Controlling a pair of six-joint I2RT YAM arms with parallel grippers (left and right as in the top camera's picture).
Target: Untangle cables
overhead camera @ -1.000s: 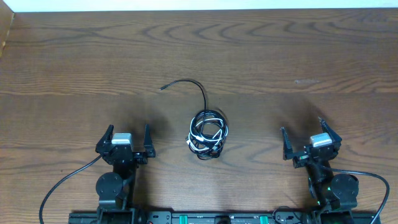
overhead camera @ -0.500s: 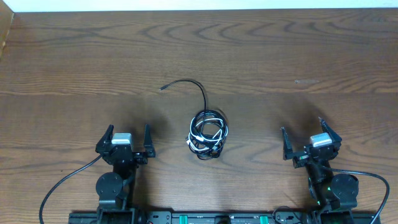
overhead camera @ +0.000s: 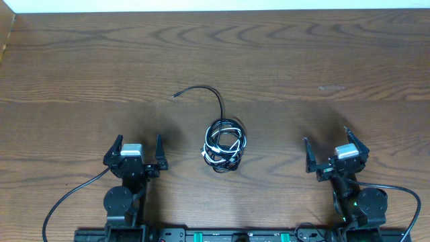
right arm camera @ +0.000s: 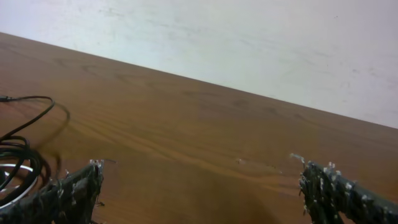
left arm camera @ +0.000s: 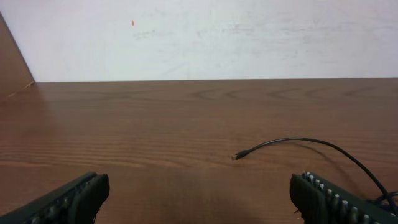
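**Cables lying bundled mid-desk, both grippers gaping empty**

The cables point(overhead camera: 225, 144) are lying in one tight knot on the desk point(overhead camera: 322, 60), about midway between its left and right edges and nearer the near edge than the far one. Most of the strands are showing black, and a white cord point(overhead camera: 213, 144) is looping through them. One black cord point(overhead camera: 216, 94) is running out of the top of the knot, arching toward the far edge and then bending left, and it is ending in a small plug point(overhead camera: 175, 95) lying flat on the wood, apart from the knot.

The left gripper point(overhead camera: 139, 142) is sitting near the near edge, left of the knot and well apart from it. Its jaws are standing wide apart and gripping nothing. In the left wrist view the gripper point(left arm camera: 199, 199) is facing the far edge, with the plug point(left arm camera: 236, 157) lying ahead and the loose cord point(left arm camera: 298, 142) curving off to the right.

The right gripper point(overhead camera: 327, 138) is sitting near the near edge, right of the knot and also well apart from it. Its jaws are likewise spread wide and empty. In the right wrist view the gripper point(right arm camera: 202, 193) is showing bare wood between its fingers point(right arm camera: 68, 193), with the cables point(right arm camera: 18, 155) lying at the left side.
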